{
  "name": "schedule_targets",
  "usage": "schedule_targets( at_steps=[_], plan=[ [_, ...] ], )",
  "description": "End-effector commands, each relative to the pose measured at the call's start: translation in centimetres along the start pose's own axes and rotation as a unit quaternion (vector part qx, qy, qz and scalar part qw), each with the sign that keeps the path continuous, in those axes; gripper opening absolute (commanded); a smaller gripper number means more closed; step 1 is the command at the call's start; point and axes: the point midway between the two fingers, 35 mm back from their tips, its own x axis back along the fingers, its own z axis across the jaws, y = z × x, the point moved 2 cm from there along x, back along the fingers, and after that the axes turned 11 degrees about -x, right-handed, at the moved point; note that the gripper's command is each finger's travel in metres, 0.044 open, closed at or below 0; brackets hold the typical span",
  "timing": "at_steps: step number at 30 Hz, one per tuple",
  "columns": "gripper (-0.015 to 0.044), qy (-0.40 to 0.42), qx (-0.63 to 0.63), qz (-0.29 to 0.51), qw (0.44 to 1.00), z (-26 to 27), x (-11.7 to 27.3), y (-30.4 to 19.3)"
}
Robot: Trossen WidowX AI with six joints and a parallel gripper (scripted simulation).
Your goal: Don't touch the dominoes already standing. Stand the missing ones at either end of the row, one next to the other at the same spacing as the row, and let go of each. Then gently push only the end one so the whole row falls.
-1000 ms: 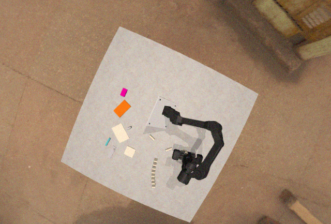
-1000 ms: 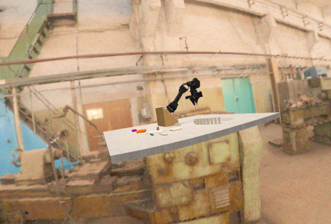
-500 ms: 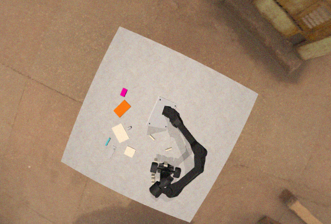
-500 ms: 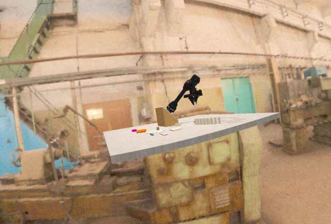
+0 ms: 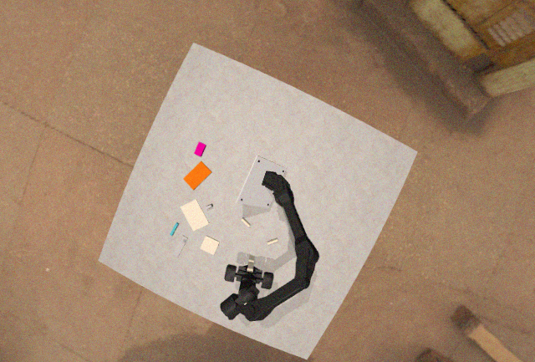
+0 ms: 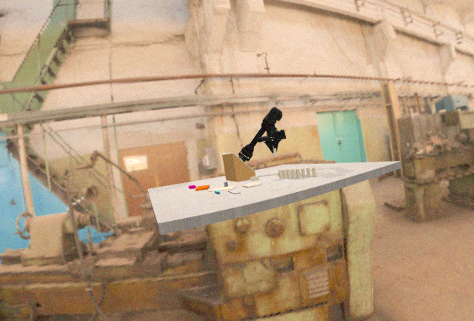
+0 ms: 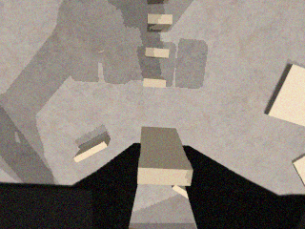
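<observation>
From my wrist camera, nearest, I've got a domino [image 5: 250, 264] [image 6: 275, 150] [image 7: 165, 155] pinched in the gripper [image 5: 249, 267] [image 6: 274, 149] [image 7: 160, 151], up above the table [image 5: 328, 155] [image 6: 214, 210] [image 7: 229, 114]! A bit farther, over to the left, there's a loose domino [image 5: 272, 241] [image 7: 91, 151]; a cream slab [image 5: 209, 245] [image 6: 251, 184] [image 7: 292, 97] sits well right. And at the far side, the row of dominoes [image 6: 292, 173] [image 7: 157, 52] stands upright, apart from my piece.

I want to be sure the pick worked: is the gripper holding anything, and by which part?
A pale domino is held in the gripper, its two opposite side edges between the fingers.
</observation>
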Motion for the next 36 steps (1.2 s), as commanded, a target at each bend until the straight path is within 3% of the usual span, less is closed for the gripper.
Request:
schedule_targets(
  at_steps=[1, 22, 35, 36],
  plan=[
    [0.0107, 0.0, -0.003, 0.008, 1.0, -0.1, -1.9, 0.1],
    [0.0107, 0.006, -0.003, 0.007, 1.0, 0.2, -12.2, -0.4],
    [0.0107, 0.006, -0.003, 0.007, 1.0, 0.3, -12.5, -0.5],
    [0.0133, 0.006, -0.003, 0.007, 1.0, 0.3, -12.5, -0.5]
  ],
)
